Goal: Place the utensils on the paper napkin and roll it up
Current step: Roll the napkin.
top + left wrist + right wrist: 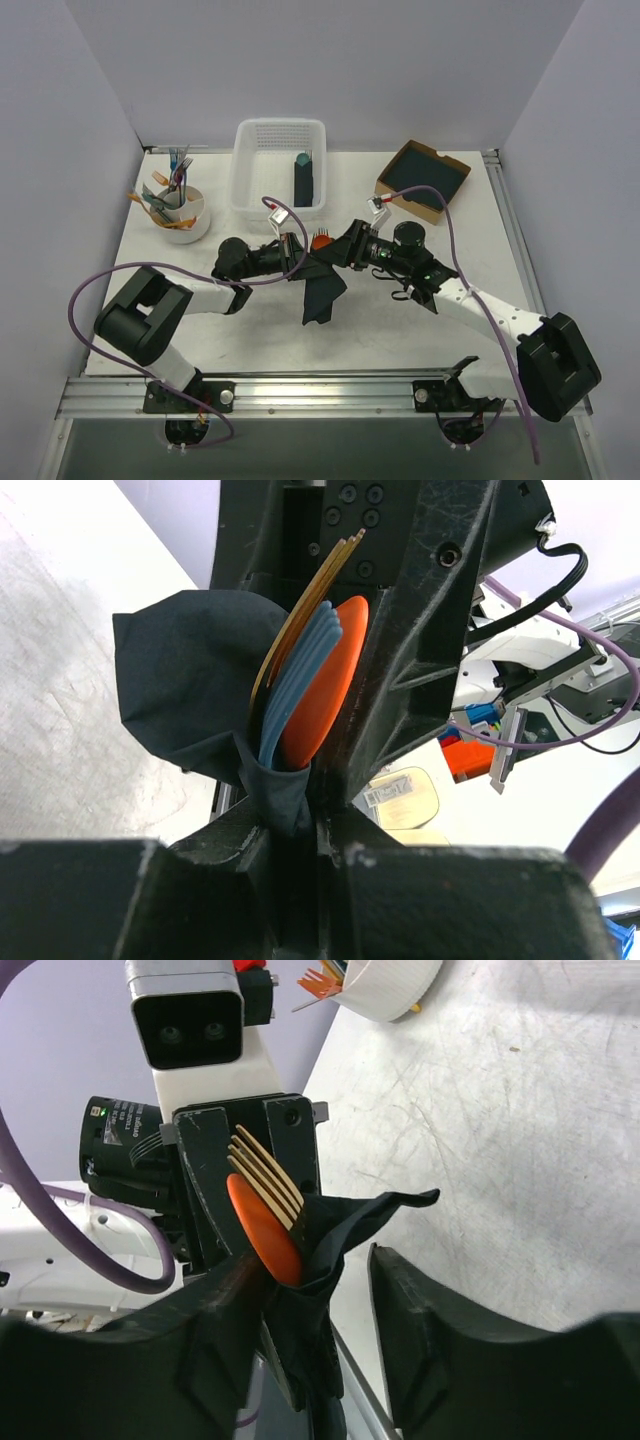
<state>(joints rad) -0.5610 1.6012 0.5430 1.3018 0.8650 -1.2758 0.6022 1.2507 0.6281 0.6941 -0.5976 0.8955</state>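
The paper napkin (322,290) is a dark bundle hanging above the table's middle between both grippers. The utensils (320,241) poke out of its top as an orange tip. In the left wrist view an orange spoon (325,680) and fork tines stick out of the napkin (180,690). My left gripper (300,820) is shut on the bundle's middle. In the right wrist view the spoon (262,1230) and napkin (330,1250) sit between my right gripper's (330,1310) spread fingers, against the left finger. My right gripper is open.
A white basket (255,140) at the back holds a dark roll with a teal tip (303,178). A cardboard box (400,190) of dark sheets stands back right. A white cup (190,230) of coloured cutlery stands back left.
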